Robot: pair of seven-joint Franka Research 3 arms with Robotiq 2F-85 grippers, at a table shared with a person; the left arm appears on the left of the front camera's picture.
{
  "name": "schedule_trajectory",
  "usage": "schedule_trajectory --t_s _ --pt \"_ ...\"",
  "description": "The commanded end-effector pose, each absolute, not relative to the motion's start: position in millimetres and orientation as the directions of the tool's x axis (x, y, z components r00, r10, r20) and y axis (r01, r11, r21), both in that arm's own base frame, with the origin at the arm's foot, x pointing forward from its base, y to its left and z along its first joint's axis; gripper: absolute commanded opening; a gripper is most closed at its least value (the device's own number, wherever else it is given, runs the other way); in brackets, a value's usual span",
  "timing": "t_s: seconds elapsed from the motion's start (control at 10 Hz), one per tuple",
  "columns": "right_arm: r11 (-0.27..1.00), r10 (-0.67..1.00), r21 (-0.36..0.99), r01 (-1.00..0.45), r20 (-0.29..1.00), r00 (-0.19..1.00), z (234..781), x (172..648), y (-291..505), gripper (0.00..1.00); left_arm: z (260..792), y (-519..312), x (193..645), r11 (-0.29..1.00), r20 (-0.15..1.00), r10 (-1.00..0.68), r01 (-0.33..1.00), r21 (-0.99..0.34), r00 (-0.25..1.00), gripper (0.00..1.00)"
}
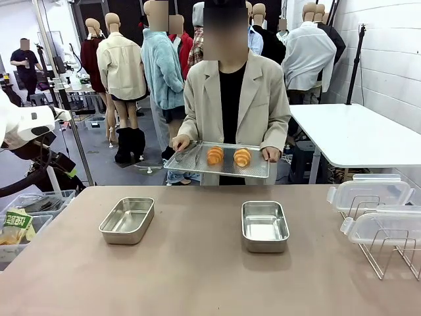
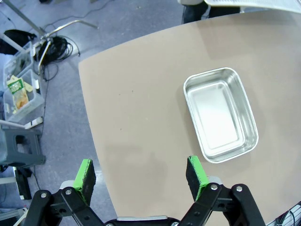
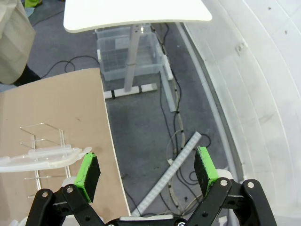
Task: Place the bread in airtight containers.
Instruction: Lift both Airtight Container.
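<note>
Left gripper [image 2: 141, 176] and right gripper [image 3: 146, 170] gape empty at frame bottom; pans [image 1: 127, 220] [image 1: 264, 226] sit mid-frame, bread [image 1: 215, 155] on tray [image 1: 256, 170] above centre.

Bare tabletop [image 1: 197, 283] around left pan [image 1: 127, 220] and right pan [image 1: 264, 226]; wire rack [image 1: 385, 258] with lids [image 1: 370, 194] far right.

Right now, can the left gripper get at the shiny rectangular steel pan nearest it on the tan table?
Likely yes: the left gripper hangs open above bare tabletop, and the empty, lidless steel pan lies just ahead with nothing between them.
</note>
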State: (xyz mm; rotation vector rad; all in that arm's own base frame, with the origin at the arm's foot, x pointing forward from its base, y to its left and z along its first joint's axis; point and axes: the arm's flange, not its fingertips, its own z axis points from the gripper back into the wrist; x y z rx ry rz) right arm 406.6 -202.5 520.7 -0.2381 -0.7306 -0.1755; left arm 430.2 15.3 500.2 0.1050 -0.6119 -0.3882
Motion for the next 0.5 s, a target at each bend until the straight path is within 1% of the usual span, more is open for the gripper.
schedule_trajectory --t_s 0.0,0.4 --pt "0.958 -0.070 -0.161 0.237 0.671 0.738 516.8 405.3 -199.4 1.00 501.5 16.5 430.7 0.923 0.546 -0.383 0.320 0.212 0.745 1.00" --pt "0.958 -0.070 -0.161 0.237 0.671 0.738 516.8 405.3 -199.4 1.00 501.5 16.5 430.7 0.923 0.546 -0.383 0.320 0.212 0.745 1.00"
